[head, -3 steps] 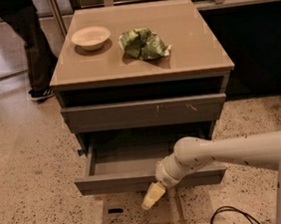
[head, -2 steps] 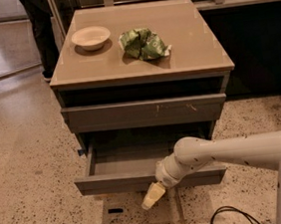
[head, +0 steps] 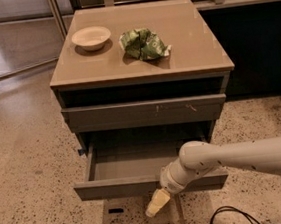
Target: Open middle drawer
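**Bystander gone from view; middle drawer (head: 118,188) stays pulled out**

Since 1 second ago, the person standing at the upper left has left the view, while the arm has shifted slightly and the drawer has slid a little further out. The middle drawer stands pulled out from the cabinet (head: 217,83), its smooth grey inside showing and its flat front panel nearest the camera. Above it, 1 closed drawer front (head: 131,115) carries pale scratches.

The white arm (head: 235,156) reaches in from the right across the right part of the open drawer's front. Its cream-coloured gripper (head: 154,206) points down and to the left, just below the panel's lower edge and over the speckled floor (head: 33,185). Whether the gripper is open or closed cannot be told.

On the cabinet top sit 1 pale bowl (head: 91,37) and, just beside it to the right, 1 crumpled green bag (head: 143,43).
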You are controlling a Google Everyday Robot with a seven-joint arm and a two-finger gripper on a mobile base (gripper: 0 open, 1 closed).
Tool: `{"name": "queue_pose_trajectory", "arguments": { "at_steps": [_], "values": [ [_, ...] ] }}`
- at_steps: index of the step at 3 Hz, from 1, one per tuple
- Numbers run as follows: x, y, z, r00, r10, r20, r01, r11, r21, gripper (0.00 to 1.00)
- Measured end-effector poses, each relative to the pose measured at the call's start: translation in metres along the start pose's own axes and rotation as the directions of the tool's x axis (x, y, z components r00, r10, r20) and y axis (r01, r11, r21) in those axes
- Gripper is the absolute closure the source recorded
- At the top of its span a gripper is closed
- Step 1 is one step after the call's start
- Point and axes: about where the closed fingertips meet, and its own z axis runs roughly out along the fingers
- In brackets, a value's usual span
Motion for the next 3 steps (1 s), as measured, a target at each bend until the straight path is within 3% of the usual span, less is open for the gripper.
{"name": "queue_pose_trajectory", "arguments": {
  "at_steps": [2, 3],
  "values": [
    [0.007, 0.007, 0.005, 1.000, -0.004, -0.028, 0.004, 0.9998, -0.019, 0.00],
    [0.017, 0.023, -0.002, 0.999, 0.003, -0.041, -0.005, 0.9987, -0.050, 0.00]
  ]
}}
